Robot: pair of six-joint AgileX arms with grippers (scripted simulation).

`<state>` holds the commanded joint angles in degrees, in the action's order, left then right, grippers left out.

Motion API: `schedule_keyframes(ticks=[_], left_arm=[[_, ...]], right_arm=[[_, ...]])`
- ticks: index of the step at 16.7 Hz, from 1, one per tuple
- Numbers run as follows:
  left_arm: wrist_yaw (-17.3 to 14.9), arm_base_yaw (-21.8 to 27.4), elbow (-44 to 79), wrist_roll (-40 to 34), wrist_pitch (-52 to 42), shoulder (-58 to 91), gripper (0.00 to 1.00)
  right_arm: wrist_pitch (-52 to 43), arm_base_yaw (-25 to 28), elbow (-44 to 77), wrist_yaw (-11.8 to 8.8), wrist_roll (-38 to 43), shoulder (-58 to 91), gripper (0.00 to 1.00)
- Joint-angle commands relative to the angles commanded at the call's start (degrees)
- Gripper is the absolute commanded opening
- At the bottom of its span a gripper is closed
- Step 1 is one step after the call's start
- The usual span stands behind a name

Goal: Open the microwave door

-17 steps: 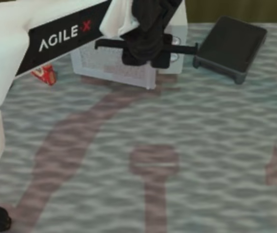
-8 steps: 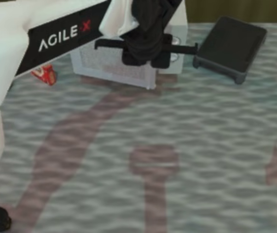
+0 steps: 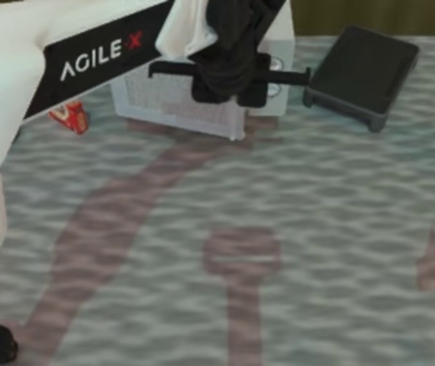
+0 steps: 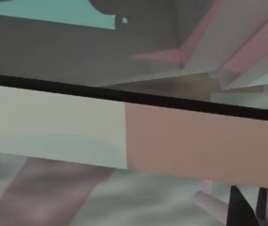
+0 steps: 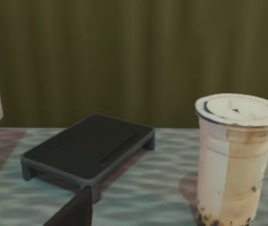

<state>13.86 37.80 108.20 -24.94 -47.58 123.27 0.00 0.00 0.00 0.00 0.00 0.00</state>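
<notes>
The microwave [image 3: 275,46] is sitting at the far edge of the worktop [image 3: 278,229], a bit left of centre in the top view, mostly hidden under the left arm. The microwave door [image 3: 175,103] is being shown swung partway out: its outer corner is standing clear of the knob panel, w/ the mesh window angled toward the camera. Partial opening is judged done; how wide can't be told, as the hinge side is covered.

The left end effector [image 3: 229,72] is being held right over the door's top edge, approx. at the gap between door and body. Whether its fingers are spread or pinching can't be told. In the left wrist view a pale door panel [image 4: 54,122] w/ a dark edge strip is filling the frame, w/ teal interior glimpsed beyond, which fits a door already off its seat.

What is left, by est.: further swing outward until the cavity is fully exposed.

The right arm is parked off the top view; its wrist view is taking in a flat black box [image 5: 89,148] and a drink cup [image 5: 235,160] only.
</notes>
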Motion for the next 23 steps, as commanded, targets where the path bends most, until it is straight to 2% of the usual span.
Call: schedule_keyframes(ticks=[3,10,23], left_arm=[[-0.4,0.4,-0.1,-0.1,0.2,-0.1,0.00],[-2.7,-0.7,-7.8,5.3,4.0,-5.0,0.00],[-2.7,-0.7,-7.8,5.4,4.0,-5.0,0.00]], right_arm=[[0.0,0.0,0.0,0.0,0.0,0.0,1.00],[0.0,0.0,0.0,0.0,0.0,0.0,1.00],[0.0,0.0,0.0,0.0,0.0,0.0,1.00]])
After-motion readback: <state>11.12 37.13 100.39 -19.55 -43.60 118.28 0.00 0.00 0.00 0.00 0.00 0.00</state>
